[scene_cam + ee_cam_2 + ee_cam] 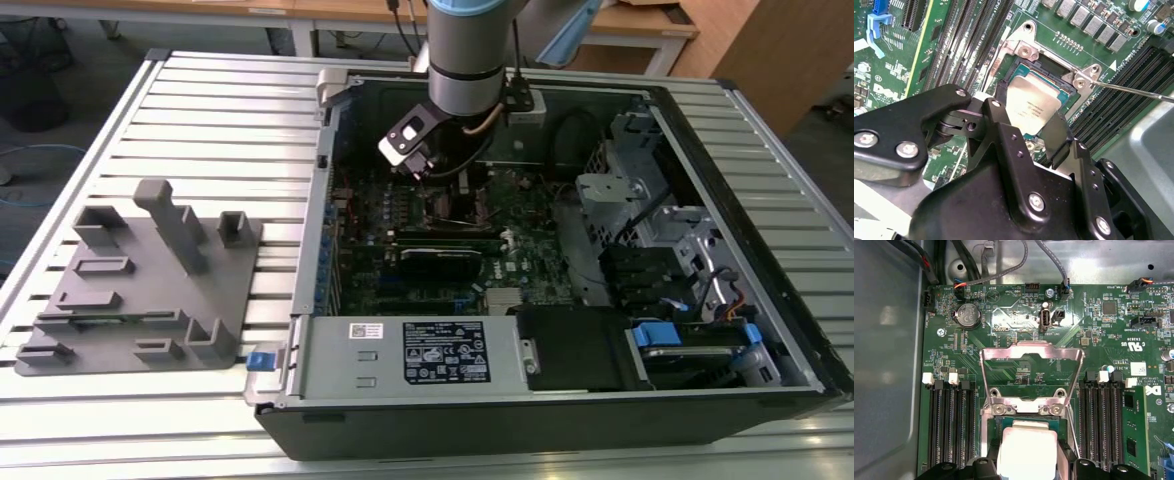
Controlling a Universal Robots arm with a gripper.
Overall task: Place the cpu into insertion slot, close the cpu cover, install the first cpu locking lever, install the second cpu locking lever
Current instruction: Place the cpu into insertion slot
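1. At the exterior view's left, a grey parts holder (pixel 134 290) is lying beside the open computer case (pixel 534 420); it is well apart from the work.
2. Further right, inside the case, the gripper (pixel 430 172) is clamping the cpu (pixel 1033 102) between its fingers, right over the insertion slot (pixel 1046 72); we cannot tell whether it is seated.
3. We are judging the first step nearly done; the cpu cover (pixel 1029 351) is standing open.
4. A locking lever (pixel 1134 91) is lying unlatched beside the slot; cover and levers are remaining.
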